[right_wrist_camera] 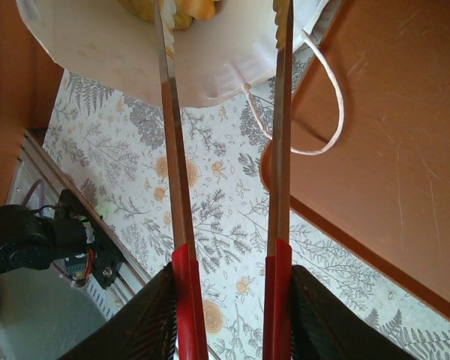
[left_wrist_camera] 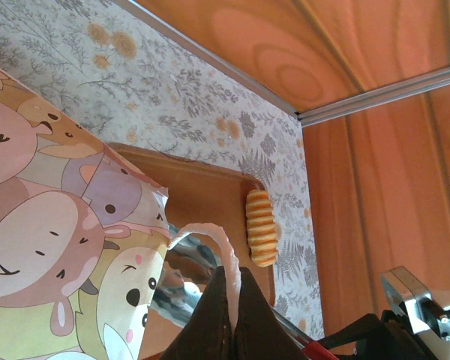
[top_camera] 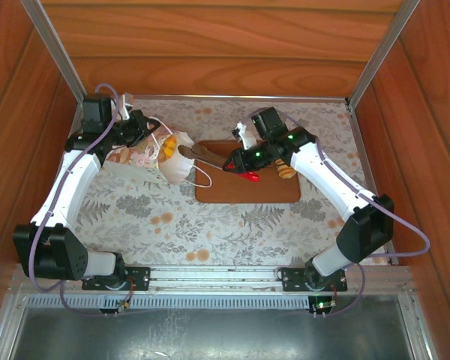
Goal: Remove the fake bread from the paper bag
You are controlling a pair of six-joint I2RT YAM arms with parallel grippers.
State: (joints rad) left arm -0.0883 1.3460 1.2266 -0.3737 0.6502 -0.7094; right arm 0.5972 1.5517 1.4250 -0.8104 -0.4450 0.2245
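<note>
A floral cloth (top_camera: 210, 229) covers my table, boxed in by wood-panelled walls (top_camera: 210, 45), with a brown tray (top_camera: 247, 193) at its middle. The paper bag (top_camera: 172, 161) lies on its side at the tray's left end, mouth toward it. My left claw (left_wrist_camera: 231, 304) is pinched tight on its white cord handle (left_wrist_camera: 210, 232). My right claw (right_wrist_camera: 229, 300) clasps red-handled tongs (right_wrist_camera: 176, 187), blades apart, tips inside the bag's mouth beside yellow fake bread (right_wrist_camera: 187, 7). One ridged loaf (left_wrist_camera: 260, 227) rests on the tray.
</note>
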